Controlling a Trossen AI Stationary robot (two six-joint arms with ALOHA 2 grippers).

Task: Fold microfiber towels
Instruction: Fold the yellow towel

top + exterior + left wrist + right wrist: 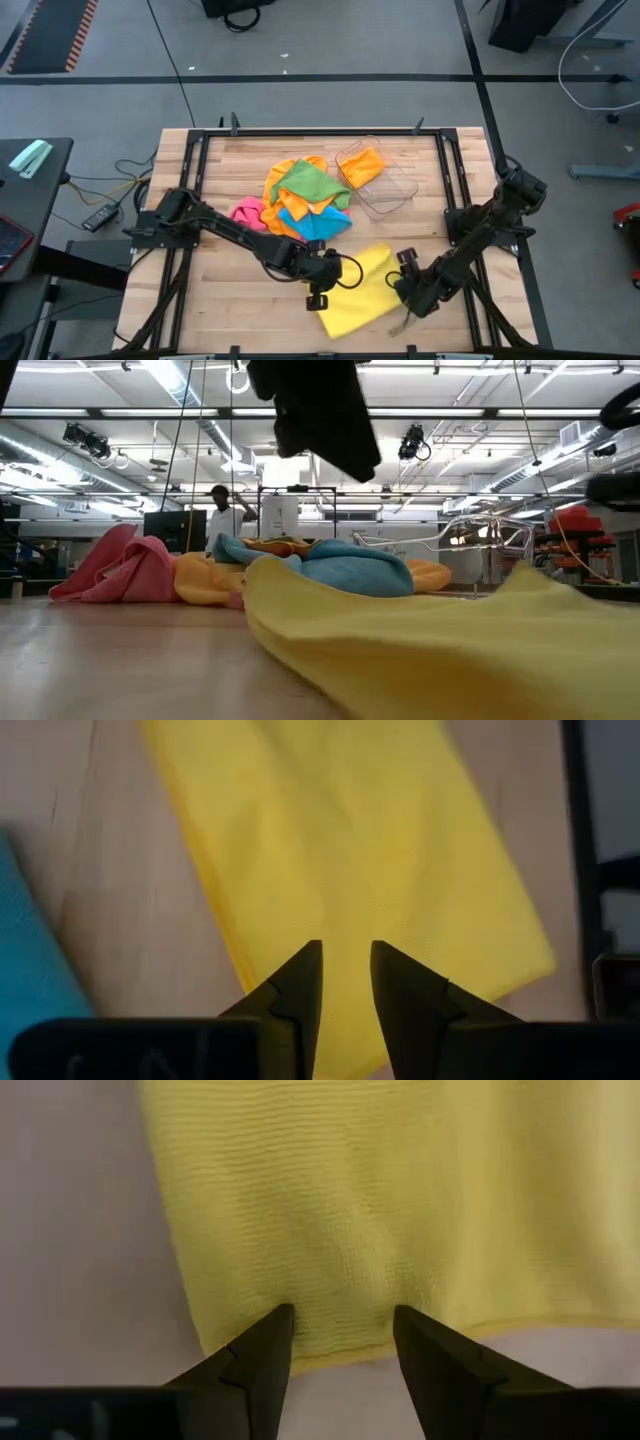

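A yellow microfiber towel point(358, 292) lies folded flat on the wooden table near its front edge. My left gripper point(317, 297) hangs above the towel's left part, and in the left wrist view the left gripper point(346, 955) shows only a narrow gap with nothing in it. My right gripper point(402, 292) stands open at the towel's right part; in the right wrist view the right gripper point(342, 1320) has its fingers astride a strip just inside the towel's hem point(430, 1338), near a corner. A pile of towels point(297, 200) in pink, orange, green and blue rests farther back. My right gripper points down at the yellow towel close to its hem point(340, 1352). The fingertips point(278, 1320) overlap the cloth in the wrist view, but I cannot tell whether they touch it. The towel lies flat on the table.
A clear plastic tray point(392, 192) holding an orange towel point(362, 165) stands at the back right of the pile. Black frame rails point(195, 190) run along the table's sides. A person point(222, 515) stands in the room beyond. Bare wood point(230, 300) lies front left.
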